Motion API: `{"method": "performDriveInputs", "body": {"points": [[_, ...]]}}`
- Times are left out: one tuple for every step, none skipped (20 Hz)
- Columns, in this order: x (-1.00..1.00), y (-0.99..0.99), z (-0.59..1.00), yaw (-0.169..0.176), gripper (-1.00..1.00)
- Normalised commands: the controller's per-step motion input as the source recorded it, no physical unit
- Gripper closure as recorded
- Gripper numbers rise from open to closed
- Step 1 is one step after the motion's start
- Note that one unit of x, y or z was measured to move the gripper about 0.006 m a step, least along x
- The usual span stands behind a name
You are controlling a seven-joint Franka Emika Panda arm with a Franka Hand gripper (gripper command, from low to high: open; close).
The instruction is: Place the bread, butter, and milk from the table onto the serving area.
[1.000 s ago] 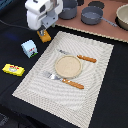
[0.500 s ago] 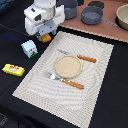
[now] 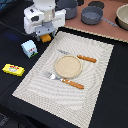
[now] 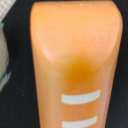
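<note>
Resting on the placemat [image 3: 95,75]: plate [image 3: 67,65], fork [image 3: 64,80], knife [image 3: 81,57]

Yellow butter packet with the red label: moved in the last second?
No. The flat yellow butter packet lies at the same spot on the dark table, off the beige woven placemat.

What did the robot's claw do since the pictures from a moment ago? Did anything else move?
The claw has come lower over the bread, at the far corner of the serving area on the exterior view's left. The wrist view is filled with the loaf, but whether it is grabbed cannot be told. The milk, butter, plate, fork and knife stayed put.
</note>
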Motion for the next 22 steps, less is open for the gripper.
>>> {"method": "performDriveInputs", "body": {"points": [[-0.59,0.27,-0.27,0.000,-1.00],[-0.55,0.29,-0.26,0.000,-1.00],[-0.52,0.28,-0.27,0.010,-1.00],[-0.49,0.25,-0.32,0.011,-1.00],[-0.41,0.23,-0.36,0.012,-1.00],[-0.34,0.21,-0.37,0.013,1.00],[-0.32,0.19,-0.39,0.014,1.00],[-0.25,0.18,-0.35,0.015,1.00],[-0.20,0.18,-0.35,0.016,1.00],[-0.20,0.14,-0.37,0.014,1.00],[-0.19,0.13,-0.39,0.012,1.00],[-0.14,0.11,-0.40,0.013,1.00],[-0.11,0.11,-0.40,0.014,1.00],[-0.06,0.11,-0.40,0.017,1.00],[-0.07,0.11,-0.41,0.019,1.00],[-0.05,0.07,-0.37,0.021,1.00],[-0.04,0.04,-0.25,0.021,1.00],[-0.05,0.01,0.00,0.016,1.00],[-0.41,0.00,0.41,0.006,1.00],[-0.51,-0.04,0.89,0.000,1.00],[-0.44,-0.05,1.00,-0.003,1.00],[-0.24,-0.13,1.00,-0.047,1.00]]}}
